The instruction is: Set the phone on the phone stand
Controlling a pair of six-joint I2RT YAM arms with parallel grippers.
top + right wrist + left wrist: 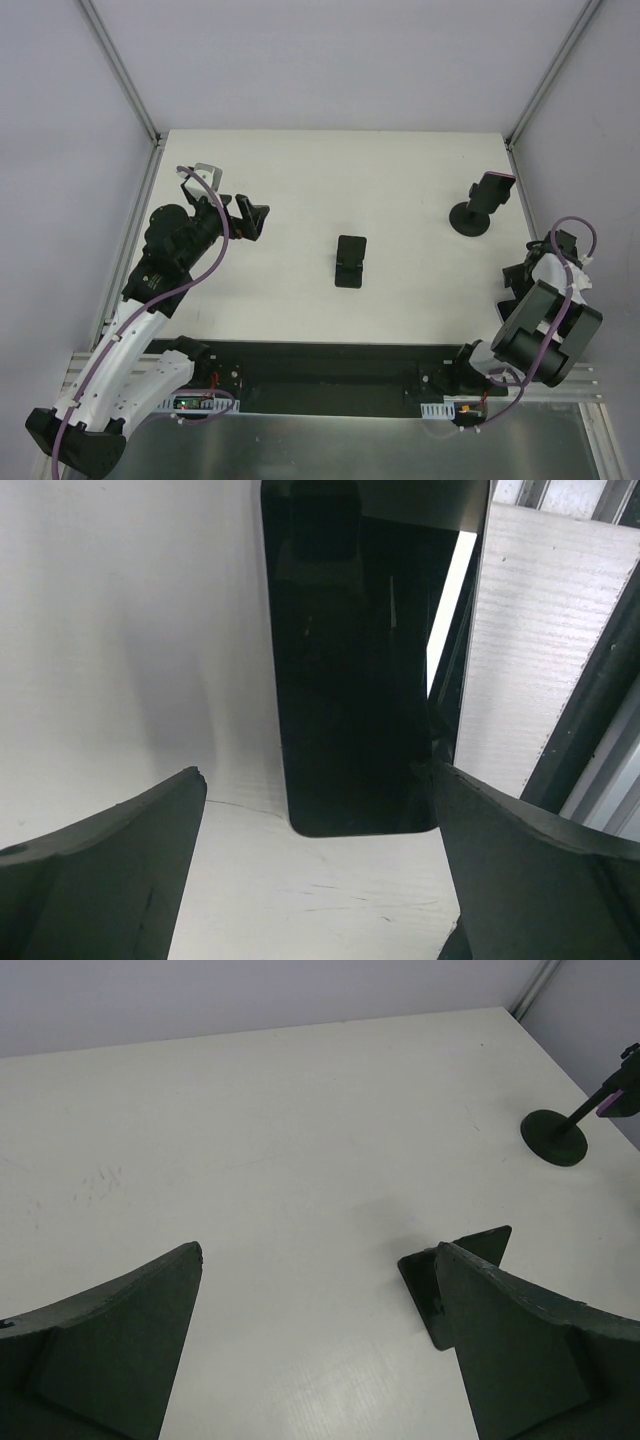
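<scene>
Flat black phone [360,660] lies beside the white tabletop's [120,630] ribbed edge rail [520,630], under the wide-open right tool [315,780], whose finger [520,870] may snag that rail; angled black phone stand [350,262] sits well apart.

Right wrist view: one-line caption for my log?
Open right fingers frame the phone, flat on the table beside its edge rail.

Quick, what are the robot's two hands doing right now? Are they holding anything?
Left gripper: jaws open, holding nothing.
Right gripper: jaws open above the phone, not gripping it.
</scene>
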